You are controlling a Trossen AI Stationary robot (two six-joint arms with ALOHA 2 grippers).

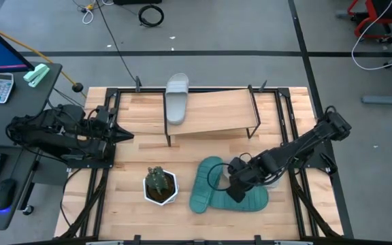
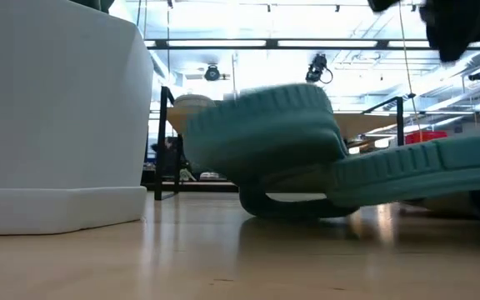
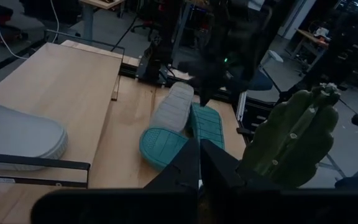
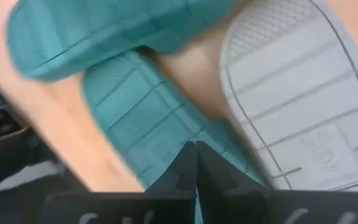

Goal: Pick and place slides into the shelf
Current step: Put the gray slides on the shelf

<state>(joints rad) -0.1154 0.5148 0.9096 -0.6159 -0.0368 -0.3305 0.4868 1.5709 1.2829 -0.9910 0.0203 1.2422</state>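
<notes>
Right gripper is low over the front of the table, fingers pinched together above a teal slide. The second teal slide lies touching it, sole up, beside the potted cactus. One grey slide sits on the shelf; another lies by the teal pair. Left gripper, closed and empty, waits at the table's left edge.

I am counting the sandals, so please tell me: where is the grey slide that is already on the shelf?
In the high view the grey slide lies on the left end of the shelf, at the table's far edge, overhanging the board.
</notes>
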